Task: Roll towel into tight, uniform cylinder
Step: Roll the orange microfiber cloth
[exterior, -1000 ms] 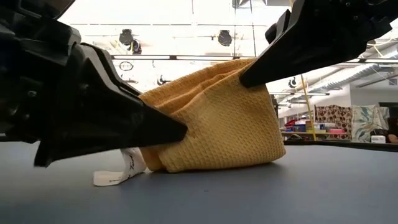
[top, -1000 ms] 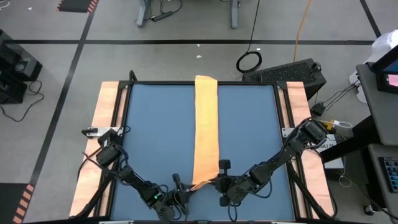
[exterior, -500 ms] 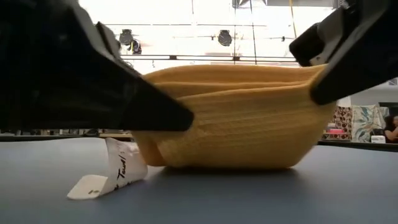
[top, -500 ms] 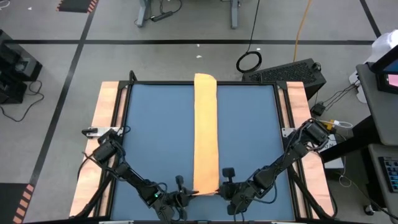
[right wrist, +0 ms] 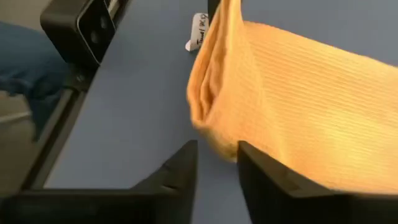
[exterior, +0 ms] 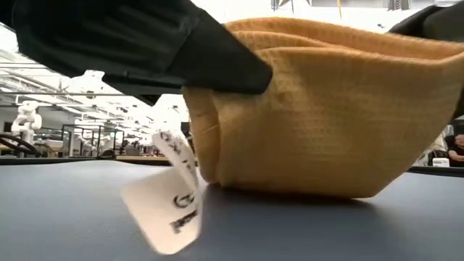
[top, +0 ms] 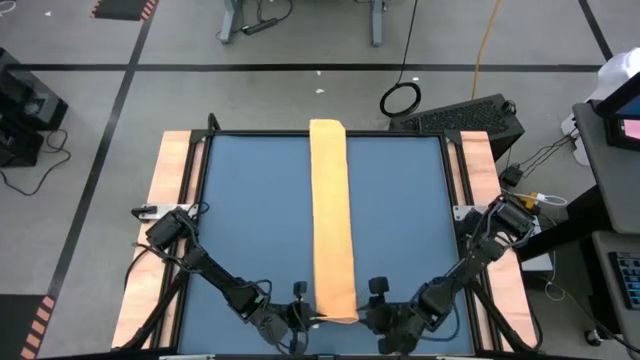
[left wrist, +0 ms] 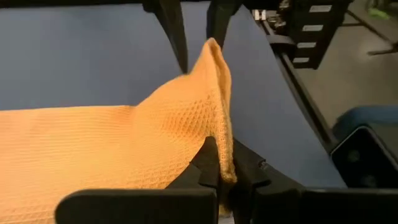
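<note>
The orange-yellow towel (top: 332,220) lies as a long narrow strip down the middle of the blue table, from the far edge to the near edge. Its near end (exterior: 319,123) is bunched and raised, and a white tag (exterior: 170,192) hangs from that end's left side. My left gripper (left wrist: 225,177) is shut on the near end's left corner. My right gripper (right wrist: 217,171) stands open at the near end's right corner (right wrist: 214,134), which hangs just beyond its fingertips. I see no touch there. My left gripper pinches the near end's left corner (left wrist: 219,155) between its two fingers. It comes from the table's near left, slanting slightly down. The corner is held up off the table in a peak. The strip behind it slopes down and lies flat on the table.
Bare blue table top (top: 250,220) lies on both sides of the strip. Wooden side boards (top: 172,190) flank it. A black case (top: 465,118) and a cable coil (top: 400,98) lie on the floor beyond the far right corner.
Both grippers have moved toward the table's near edge and drawn the towel's near end with them. That end was skewed to the left and the strip now lies straight. The near end is lifted higher. The right gripper has drawn off toward the right.
</note>
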